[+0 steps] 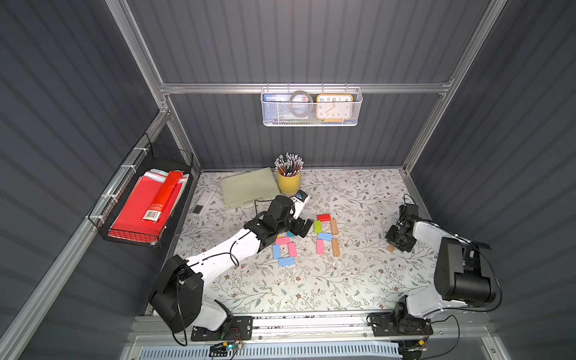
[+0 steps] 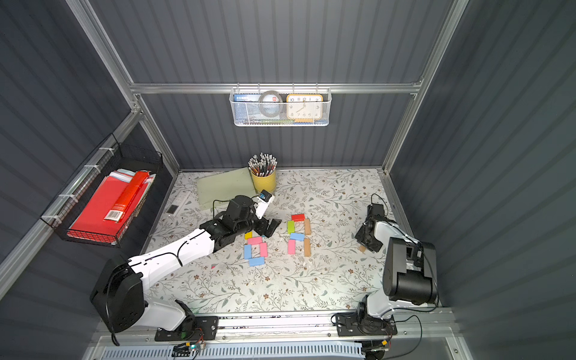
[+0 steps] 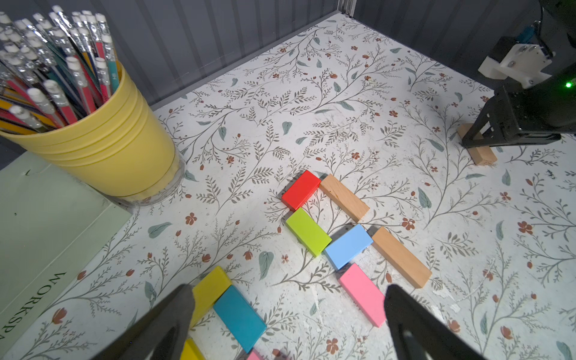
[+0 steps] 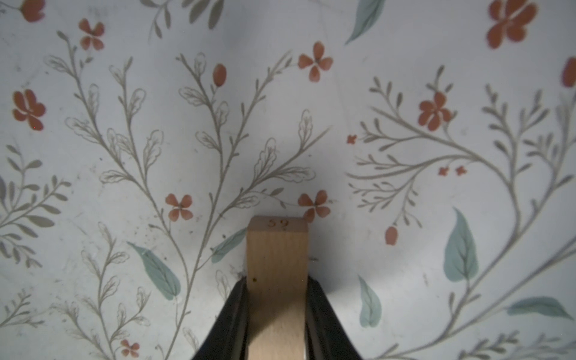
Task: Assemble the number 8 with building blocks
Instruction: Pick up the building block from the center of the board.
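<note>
One tan block [image 4: 276,249] half hidden in right claw [image 4: 276,291], stamp [image 4: 278,223] unreadable

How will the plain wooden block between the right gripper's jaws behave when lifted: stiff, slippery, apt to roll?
The plain tan rectangular wooden block looks solid, so probably stiff and light. Its smooth faces might slip slightly, though the right gripper is shut squarely on two opposite sides. Flat faces: it should not roll.

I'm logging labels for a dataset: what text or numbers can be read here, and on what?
"WORKSPA", cut off at the edge: green book.
"59", faint: end of the tan wood block.
"1" to "12": clock face.
Too blurred: print on the blue box, barcode label on the red box.
</note>
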{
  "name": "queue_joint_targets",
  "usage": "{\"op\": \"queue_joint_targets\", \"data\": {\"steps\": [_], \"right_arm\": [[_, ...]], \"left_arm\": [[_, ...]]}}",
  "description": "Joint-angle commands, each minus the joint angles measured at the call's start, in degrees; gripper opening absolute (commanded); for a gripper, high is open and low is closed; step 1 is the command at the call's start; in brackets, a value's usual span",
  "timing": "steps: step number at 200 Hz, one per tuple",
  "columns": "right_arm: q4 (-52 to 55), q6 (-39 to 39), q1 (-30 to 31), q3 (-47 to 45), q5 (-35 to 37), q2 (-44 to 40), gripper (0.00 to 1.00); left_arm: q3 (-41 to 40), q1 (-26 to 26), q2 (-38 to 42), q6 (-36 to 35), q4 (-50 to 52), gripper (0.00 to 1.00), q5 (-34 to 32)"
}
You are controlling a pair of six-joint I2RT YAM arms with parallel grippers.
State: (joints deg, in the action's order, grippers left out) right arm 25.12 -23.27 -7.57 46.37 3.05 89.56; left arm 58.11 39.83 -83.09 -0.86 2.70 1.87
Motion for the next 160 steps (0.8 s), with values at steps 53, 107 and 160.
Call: {"op": "queue_joint_targets", "data": {"steps": [53,107,160], "right_arm": [[-2.02,5.49,1.63,1.12,-13.12,-9.00,0.15],[-3.14,8.46,10.07,4.15,-17.01,-14.08,0.14],[-6.80,20.21,23.48,6.22,-20.97,-16.56,0.08]], "left_arm": [[-0.63,0.23,1.44,0.03,0.78,0.99,0.06],[-0.84,0.24,1.78,0.20,0.75,0.99,-0.37],[-1.49,0.24,2.66,0.62,0.25,0.99,-1.91]]}}
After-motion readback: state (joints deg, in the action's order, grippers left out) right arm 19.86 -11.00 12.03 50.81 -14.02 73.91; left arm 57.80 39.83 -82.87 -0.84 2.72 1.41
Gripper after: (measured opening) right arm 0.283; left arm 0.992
